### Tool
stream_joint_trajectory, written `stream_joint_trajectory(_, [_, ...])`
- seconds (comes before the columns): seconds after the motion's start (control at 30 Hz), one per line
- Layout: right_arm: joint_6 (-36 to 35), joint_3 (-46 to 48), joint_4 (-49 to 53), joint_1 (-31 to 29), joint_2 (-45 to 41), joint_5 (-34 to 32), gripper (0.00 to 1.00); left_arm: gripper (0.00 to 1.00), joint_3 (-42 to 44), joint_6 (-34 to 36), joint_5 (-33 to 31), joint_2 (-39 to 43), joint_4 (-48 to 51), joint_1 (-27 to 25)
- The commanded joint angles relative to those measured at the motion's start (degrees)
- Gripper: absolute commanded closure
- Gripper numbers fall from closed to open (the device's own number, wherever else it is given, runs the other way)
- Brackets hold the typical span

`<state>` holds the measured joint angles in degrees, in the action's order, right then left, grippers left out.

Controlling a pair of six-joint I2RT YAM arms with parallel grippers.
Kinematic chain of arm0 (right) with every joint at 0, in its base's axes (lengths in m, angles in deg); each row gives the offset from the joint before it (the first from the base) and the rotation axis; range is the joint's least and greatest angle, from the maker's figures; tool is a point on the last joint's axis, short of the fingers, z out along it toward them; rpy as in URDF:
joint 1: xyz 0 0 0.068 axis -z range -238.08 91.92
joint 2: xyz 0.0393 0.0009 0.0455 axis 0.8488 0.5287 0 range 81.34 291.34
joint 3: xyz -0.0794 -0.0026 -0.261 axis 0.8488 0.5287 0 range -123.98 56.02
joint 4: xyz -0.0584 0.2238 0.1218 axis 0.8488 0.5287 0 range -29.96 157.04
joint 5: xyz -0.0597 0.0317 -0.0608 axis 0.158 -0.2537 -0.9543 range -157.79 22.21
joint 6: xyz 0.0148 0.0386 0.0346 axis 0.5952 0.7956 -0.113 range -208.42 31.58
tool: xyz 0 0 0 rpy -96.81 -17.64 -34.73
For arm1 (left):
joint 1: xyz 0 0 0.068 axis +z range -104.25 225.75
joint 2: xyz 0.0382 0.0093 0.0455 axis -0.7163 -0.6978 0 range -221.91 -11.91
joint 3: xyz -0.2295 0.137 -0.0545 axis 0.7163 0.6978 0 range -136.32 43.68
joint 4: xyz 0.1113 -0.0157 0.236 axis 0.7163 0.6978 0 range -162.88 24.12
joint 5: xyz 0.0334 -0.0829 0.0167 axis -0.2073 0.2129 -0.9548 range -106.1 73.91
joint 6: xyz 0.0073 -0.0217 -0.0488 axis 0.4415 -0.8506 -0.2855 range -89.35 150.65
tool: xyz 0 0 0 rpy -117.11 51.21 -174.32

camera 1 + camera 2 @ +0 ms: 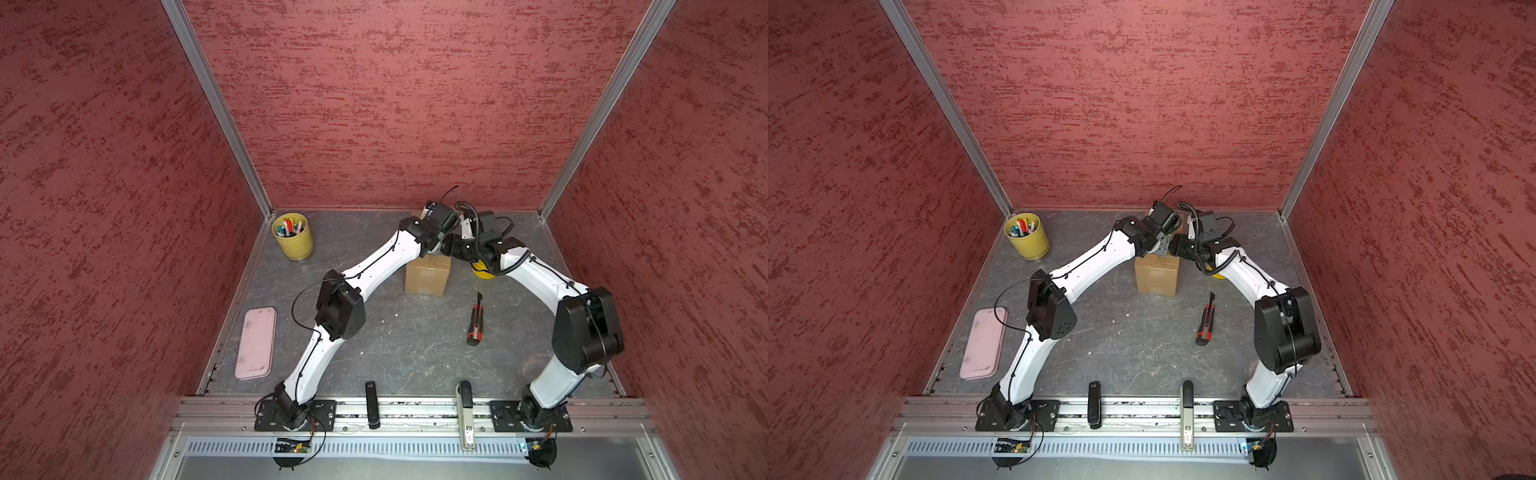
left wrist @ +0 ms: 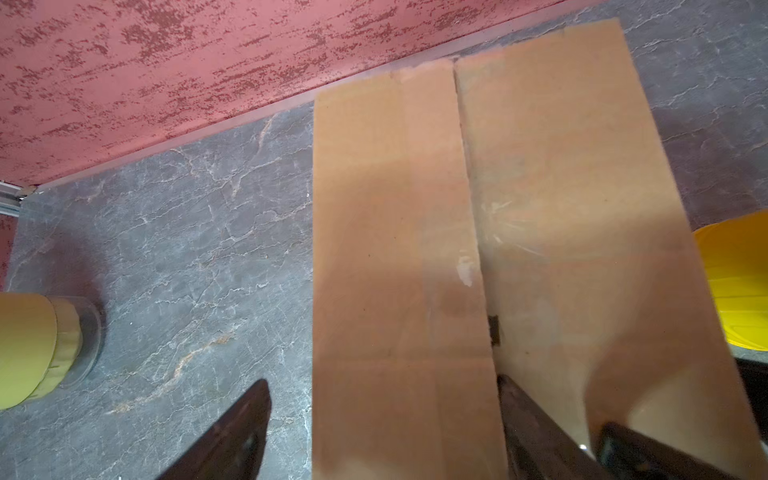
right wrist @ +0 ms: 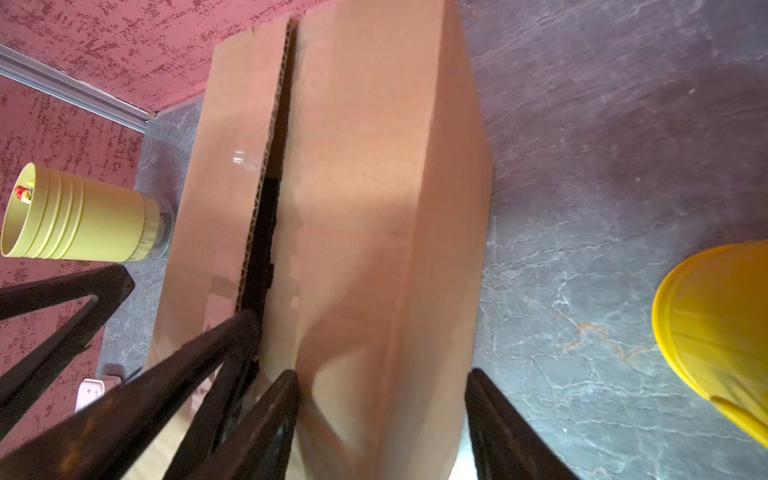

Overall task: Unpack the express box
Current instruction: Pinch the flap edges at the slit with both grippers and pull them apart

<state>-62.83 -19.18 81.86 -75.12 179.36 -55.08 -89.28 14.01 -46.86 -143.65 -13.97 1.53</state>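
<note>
The left claw (image 2: pixel 382 382), spread, and the right claw (image 3: pixel 382 374), grip unclear, straddle the express box (image 1: pixel 427 276) mid-frame; its light, stiff flaps (image 2: pixel 374 208) look best lifted at the seam (image 2: pixel 467 187).

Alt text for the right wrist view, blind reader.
Brown express box close up, centre seam gaping dark; the right gripper stands spread over one flap, the left gripper over the other, one finger at the seam. A pen cup and a yellow cup flank it.
</note>
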Motion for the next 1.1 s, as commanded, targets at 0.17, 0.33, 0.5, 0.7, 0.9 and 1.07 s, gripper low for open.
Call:
stream_joint_trajectory(0.17, [0.16, 2.84, 3.67, 1.57, 1.79, -2.67, 0.35, 0.36, -0.61, 1.79, -5.62, 0.15, 0.65, 0.02])
stream_joint_trajectory(0.33, [0.12, 3.28, 3.58, 1.90, 1.70, -2.60, 0.35, 0.38, -0.63, 2.23, -5.80, 0.72, 0.23, -0.07])
stream_joint_trajectory(0.5, [0.46, 3.72, 3.18, 2.12, 1.74, -2.51, 0.35, 0.41, -0.51, 2.49, -5.96, 1.72, -0.01, -0.18])
stream_joint_trajectory(0.7, [0.37, 4.01, 3.05, 2.43, 1.83, -2.43, 0.35, 0.43, 0.19, 2.85, -4.62, 2.98, -1.15, -0.25])
stream_joint_trajectory(0.9, [0.39, 4.31, 3.05, 2.55, 1.87, -2.34, 0.35, 0.45, 2.08, 3.10, -3.78, 4.93, -3.02, -0.33])
stream_joint_trajectory(1.07, [0.43, 4.27, 3.05, 2.69, 1.90, -2.25, 0.35, 0.45, 2.24, 3.46, -3.69, 5.55, -2.93, -0.25])
